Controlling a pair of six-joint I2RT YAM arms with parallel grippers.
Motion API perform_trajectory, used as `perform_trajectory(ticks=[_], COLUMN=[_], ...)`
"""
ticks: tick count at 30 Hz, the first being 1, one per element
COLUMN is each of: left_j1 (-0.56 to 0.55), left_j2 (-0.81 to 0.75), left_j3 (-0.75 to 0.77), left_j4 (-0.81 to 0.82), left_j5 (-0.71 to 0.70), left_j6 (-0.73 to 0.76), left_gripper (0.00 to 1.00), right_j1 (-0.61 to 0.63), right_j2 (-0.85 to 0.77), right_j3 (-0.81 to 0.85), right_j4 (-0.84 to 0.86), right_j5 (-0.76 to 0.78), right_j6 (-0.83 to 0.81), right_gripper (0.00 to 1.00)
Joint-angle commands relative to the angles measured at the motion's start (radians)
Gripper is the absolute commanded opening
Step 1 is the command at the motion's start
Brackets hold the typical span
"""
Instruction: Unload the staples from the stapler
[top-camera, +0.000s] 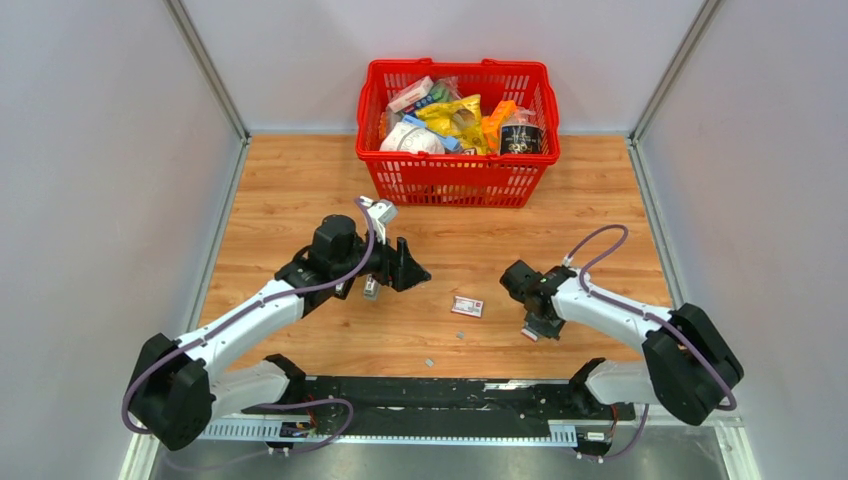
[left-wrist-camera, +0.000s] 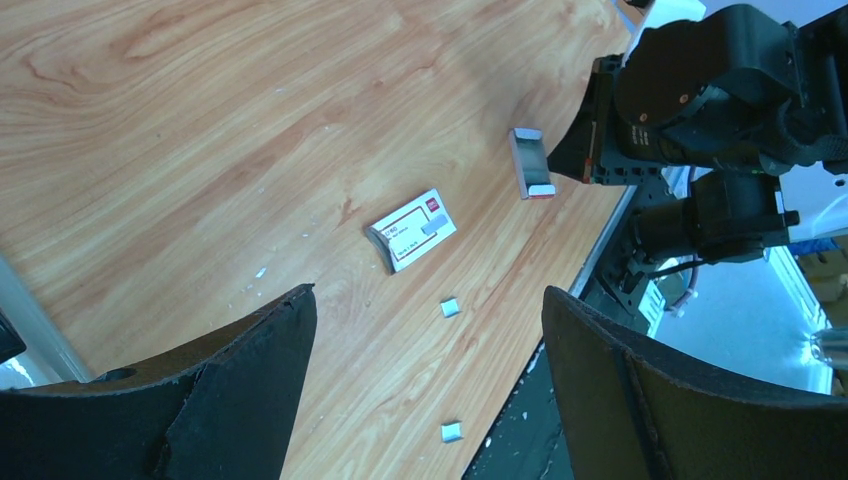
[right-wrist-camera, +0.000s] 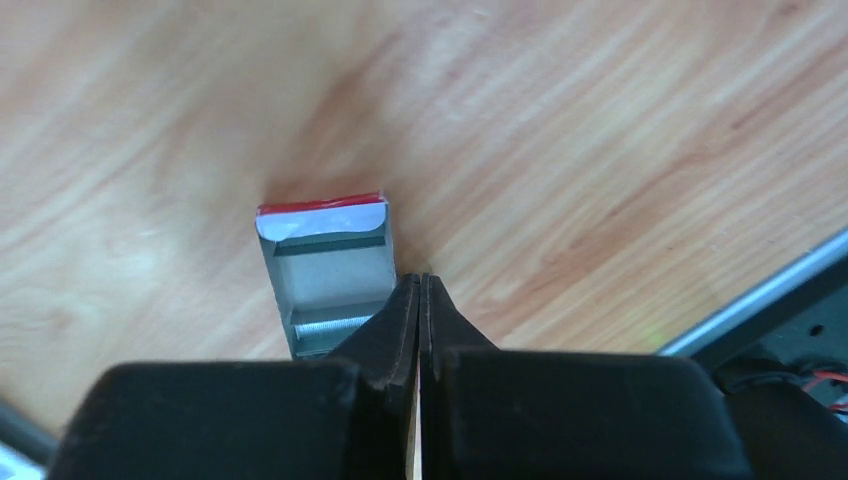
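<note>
My left gripper (top-camera: 408, 270) is open and empty above the table; its wrist view (left-wrist-camera: 428, 300) looks down between the fingers. Two small loose bits of staples (left-wrist-camera: 450, 308) lie on the wood near the front edge, also seen from above (top-camera: 428, 362). My right gripper (right-wrist-camera: 420, 287) is shut with nothing visible between the tips, which rest beside a small open grey tray with a red end (right-wrist-camera: 322, 262). A short silvery strip of staples (right-wrist-camera: 328, 325) lies in that tray. A small grey object (top-camera: 371, 288) sits partly hidden under the left arm; I cannot tell whether it is the stapler.
A small red-and-white box (top-camera: 467, 306) lies between the arms, also in the left wrist view (left-wrist-camera: 413, 230). A red basket (top-camera: 455, 178) full of packets stands at the back. The table's front edge and black rail (top-camera: 450, 392) are in front of both grippers.
</note>
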Motion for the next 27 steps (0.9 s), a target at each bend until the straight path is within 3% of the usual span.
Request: perform_trajectory(ticks=[1,11,27], left_j1=[-0.001,0.000,0.000], left_j2=[0.010,0.016,-0.030], left_j3=[0.021,0.032,0.030], left_j4=[0.009,-0.011,-0.017], left_j5=[-0.006,-0.019,-0.042], left_j6=[0.018,0.028,0.006], left_gripper=[0.90,0.90,0.90], right_j1=[0.005,0.018,0.116], right_j2=[0.043,0.123,0.043], right_j3=[0.082,0.104,0.042], right_j4=[0.102,0.191,0.200], right_j5=[0.010,-0.074,-0.128], right_j6=[-0.029,-0.054,-0.024], right_gripper=[0.00,0.00,0.00])
